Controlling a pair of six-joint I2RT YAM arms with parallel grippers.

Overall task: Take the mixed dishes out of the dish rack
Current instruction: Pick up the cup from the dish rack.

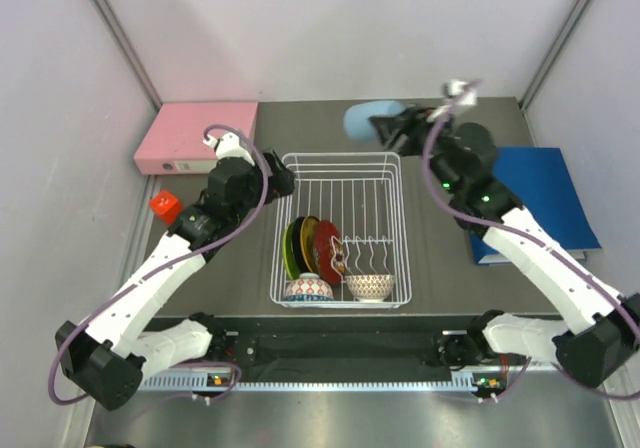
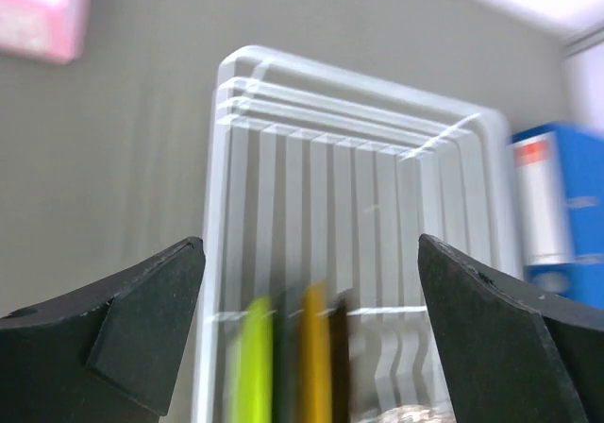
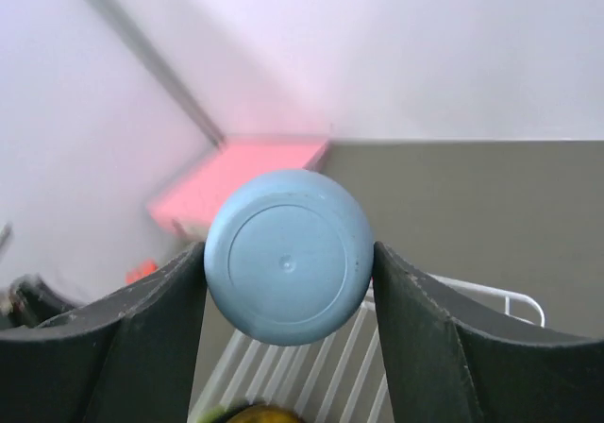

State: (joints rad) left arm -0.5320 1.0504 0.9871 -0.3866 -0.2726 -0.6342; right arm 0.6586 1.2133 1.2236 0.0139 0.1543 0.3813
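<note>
Over the dish rack (image 1: 340, 155): one cup lifted clear, plates and bowls waiting

At the left, our left tool (image 2: 311, 253) hangs spread and empty above the rack's far left corner. Its wrist view is blurred, so we only suppose the coloured streaks below are the plates. In the rack's near half the lime green plate (image 1: 291, 248), yellow patterned plate (image 1: 306, 243) and dark red plate (image 1: 326, 246) stand on edge between the wires. The blue patterned bowl (image 1: 308, 289) and beige patterned bowl (image 1: 370, 286) sit along the near wall. We judge them all stiff, glazed, slick and easy to chip. A plate wants a hold on its upper rim and a straight lift; a bowl, a pinch across its wall. Further right, beyond the rack's far edge and above the table (image 1: 440, 258), the right tool (image 1: 385, 128) pinches the pale blue cup (image 3: 288, 258) across its sides, base toward the wrist camera. It looks light, so a modest squeeze should do.
</note>
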